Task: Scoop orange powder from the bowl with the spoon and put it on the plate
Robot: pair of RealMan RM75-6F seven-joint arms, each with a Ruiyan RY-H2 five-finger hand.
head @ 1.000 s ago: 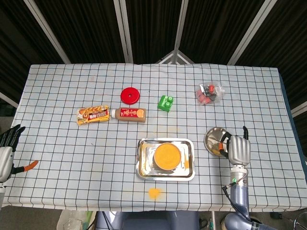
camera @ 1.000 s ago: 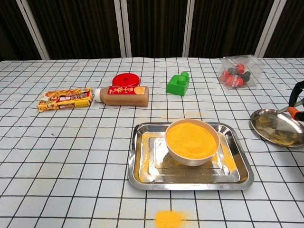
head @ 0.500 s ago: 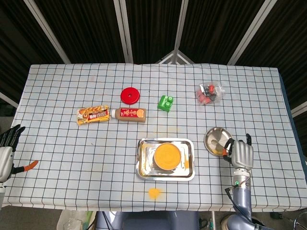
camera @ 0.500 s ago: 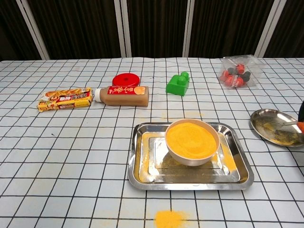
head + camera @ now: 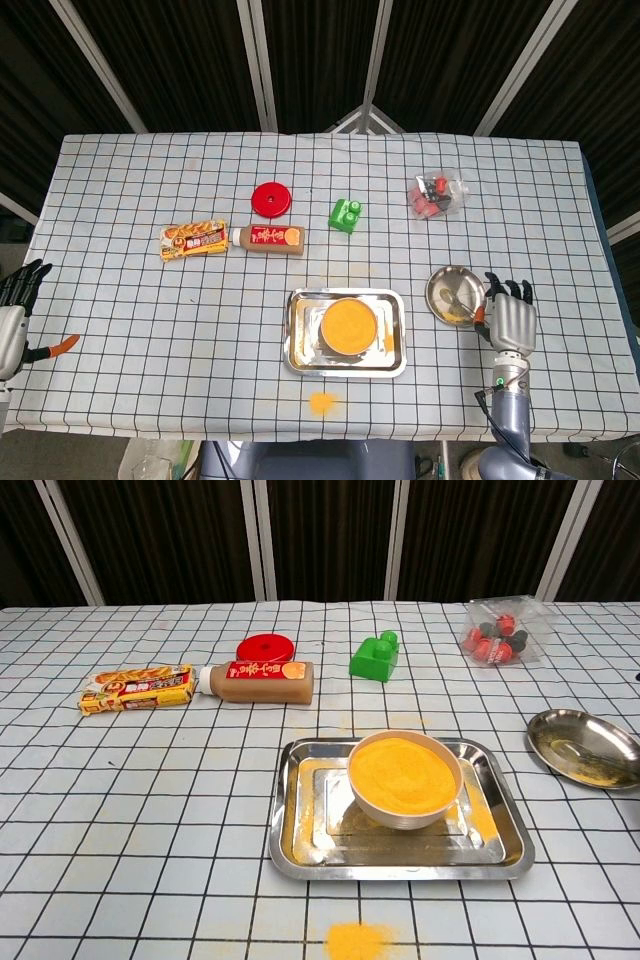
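Pulling back from the plate (image 5: pixel 455 294), the right hand (image 5: pixel 510 322) now sits just beside its rim, closer to the robot than it was a second ago. Its fingers are spread apart and it holds nothing. A second ago that hand was over the plate with the spoon's handle in it. Now the spoon (image 5: pixel 577 751) lies in the plate with some orange powder around it. This looks like the scoop has been tipped out and the spoon let go, so this round of the job seems done.

The bowl (image 5: pixel 405 778) is full of orange powder and sits inside the metal tray (image 5: pixel 500 832), well apart from the plate. A small heap of spilled powder (image 5: pixel 359 940) lies on the cloth near the front edge of the table.

The left hand (image 5: pixel 12 320) waits at the far left edge, with its orange thumb tip sticking out.

The brown bottle (image 5: pixel 257 682) has a red label, and the snack pack (image 5: pixel 138 688) has printing too, but the writing is too small to read.
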